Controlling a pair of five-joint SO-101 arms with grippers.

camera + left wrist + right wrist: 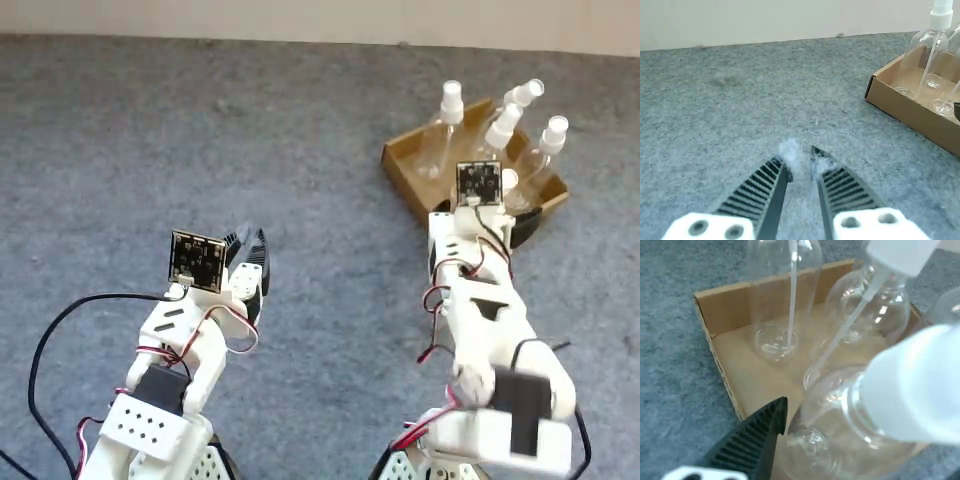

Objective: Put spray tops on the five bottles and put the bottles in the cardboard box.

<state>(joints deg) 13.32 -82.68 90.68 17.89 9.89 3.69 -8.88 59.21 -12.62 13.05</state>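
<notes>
Bottles (438,140) with spray tops stand in the cardboard box (402,165); the final placing seems in hand.
The right gripper (503,208) hangs over the box beside the nearest bottle (830,440); it is wide open. Next likely calls for careful moves close to the bottle. The left gripper (799,159), narrow and empty, sits well apart over the carpet (740,100).

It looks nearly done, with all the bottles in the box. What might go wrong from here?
1. The right gripper is close beside the nearest bottle, so a careless pull away might drag or tip it.
2. The bottles behind it stand crowded and some lean, so one knock may topple several.
3. The cardboard box has low walls and sits on carpet, so it could shift or let a bottle fall out.
</notes>
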